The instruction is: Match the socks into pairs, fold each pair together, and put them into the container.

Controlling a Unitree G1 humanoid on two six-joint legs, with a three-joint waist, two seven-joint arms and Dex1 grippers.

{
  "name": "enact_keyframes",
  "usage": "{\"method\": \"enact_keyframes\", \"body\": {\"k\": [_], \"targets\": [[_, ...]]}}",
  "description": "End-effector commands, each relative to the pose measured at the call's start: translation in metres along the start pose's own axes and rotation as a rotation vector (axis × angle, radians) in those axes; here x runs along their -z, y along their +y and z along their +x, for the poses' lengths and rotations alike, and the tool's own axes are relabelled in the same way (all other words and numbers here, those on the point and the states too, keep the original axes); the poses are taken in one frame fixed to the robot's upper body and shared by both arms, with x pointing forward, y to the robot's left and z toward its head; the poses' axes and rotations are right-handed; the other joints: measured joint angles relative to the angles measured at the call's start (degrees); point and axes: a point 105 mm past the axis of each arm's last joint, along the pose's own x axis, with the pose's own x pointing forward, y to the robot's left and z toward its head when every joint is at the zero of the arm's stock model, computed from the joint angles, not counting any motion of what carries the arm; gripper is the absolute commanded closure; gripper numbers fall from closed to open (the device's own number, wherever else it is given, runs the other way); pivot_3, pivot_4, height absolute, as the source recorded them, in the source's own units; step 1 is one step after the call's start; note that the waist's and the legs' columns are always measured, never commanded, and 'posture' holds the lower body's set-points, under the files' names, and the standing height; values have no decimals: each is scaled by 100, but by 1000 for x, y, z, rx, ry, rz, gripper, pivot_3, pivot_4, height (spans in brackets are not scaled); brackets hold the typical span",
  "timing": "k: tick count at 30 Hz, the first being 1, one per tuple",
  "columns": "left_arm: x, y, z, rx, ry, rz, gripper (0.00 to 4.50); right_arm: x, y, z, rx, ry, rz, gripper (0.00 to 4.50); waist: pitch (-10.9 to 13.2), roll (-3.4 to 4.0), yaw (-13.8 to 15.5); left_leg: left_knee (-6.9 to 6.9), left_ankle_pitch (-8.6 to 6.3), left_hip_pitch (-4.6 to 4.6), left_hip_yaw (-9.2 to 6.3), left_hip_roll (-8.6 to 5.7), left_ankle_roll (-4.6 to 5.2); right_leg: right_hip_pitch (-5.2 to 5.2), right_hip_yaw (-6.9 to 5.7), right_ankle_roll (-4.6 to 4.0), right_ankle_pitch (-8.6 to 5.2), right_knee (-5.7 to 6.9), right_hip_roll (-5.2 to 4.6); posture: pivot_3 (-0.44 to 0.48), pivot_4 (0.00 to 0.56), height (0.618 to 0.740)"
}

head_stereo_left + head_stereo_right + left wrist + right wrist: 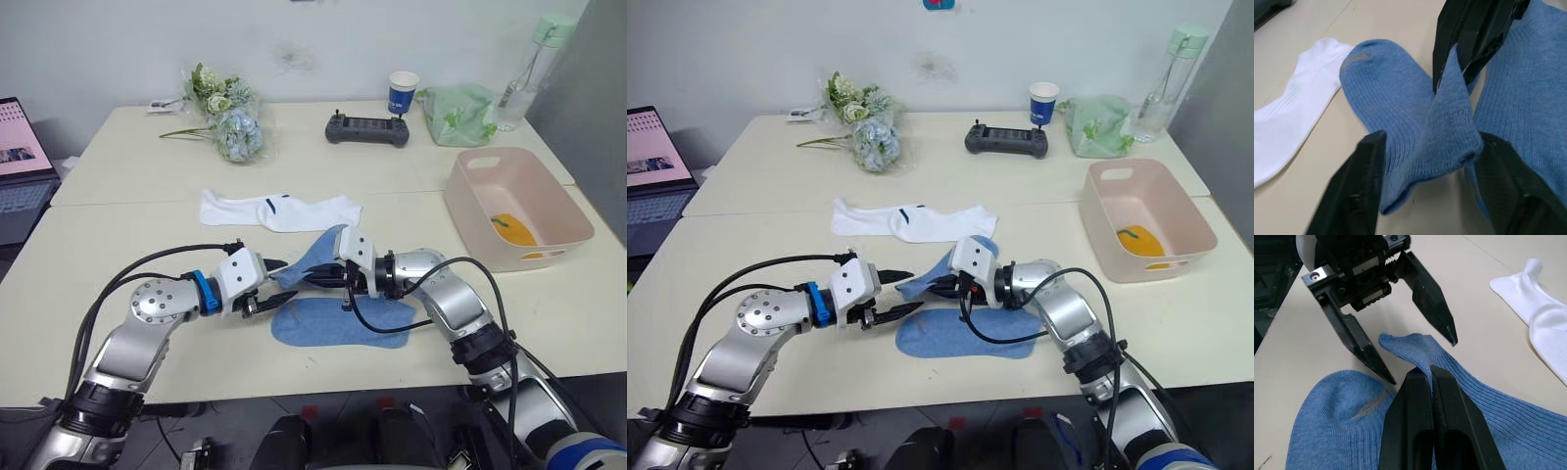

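White socks (279, 210) (just beyond grippers)

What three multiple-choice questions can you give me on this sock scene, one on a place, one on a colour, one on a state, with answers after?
1. Where are the white socks?
A. in the tub
B. on the table beyond the blue socks
C. under the flowers

2. What colour is the sock in the pink tub?
A. mustard-yellow
B. white
C. green

3. The right hand is:
A. open and empty
B. shut on the raised blue sock
C. holding a cup

Answers: B, they lie flat past the blue pair; A, yellow shows in the tub; B, its fingers pinch the blue fabric, while the left hand is open.
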Motion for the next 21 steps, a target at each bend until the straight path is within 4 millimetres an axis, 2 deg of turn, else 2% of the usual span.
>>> {"method": "enact_keyframes", "body": {"k": [1,5,6,12,13,17,21], "targets": [[-5,3,-3,-2,-15,34,3115,-20,-3,-5,16,-64,-40,4272,0,0,-5,0,0,0,0,0,0,0,0,0,0,0,0,0,150,740],[-5,3,-4,10,-20,24,4361,-22,-4,-7,20,-69,-50,3185,0,0,-5,0,0,0,-1,-1,0,0,-1,0,0,0,0,0,150,740],[-6,3,-4,13,-24,18,4500,-23,-4,-9,20,-70,-57,2758,0,0,-5,0,0,0,-1,-1,0,0,-1,0,0,0,0,0,150,740],[-18,-2,-5,46,-34,-68,4500,-34,-17,-42,99,-73,-109,695,0,-1,2,3,0,-5,-2,-1,0,0,-1,0,0,-1,0,0,150,740],[-25,-4,-1,57,-51,-110,4500,-34,-18,-55,113,-63,-106,423,1,-1,16,3,0,-5,-2,-2,0,2,-3,0,0,-1,-1,0,150,740],[-42,-11,8,97,-83,-240,4500,-32,-15,-79,130,-28,-87,423,2,-4,64,5,0,-10,-1,-2,1,4,-3,1,0,-3,-1,0,150,740],[-53,-13,23,113,-106,-340,4500,-30,-5,-84,122,-1,-62,423,2,-4,61,5,0,-9,-1,0,1,5,-6,1,0,1,1,0,150,740]]}}
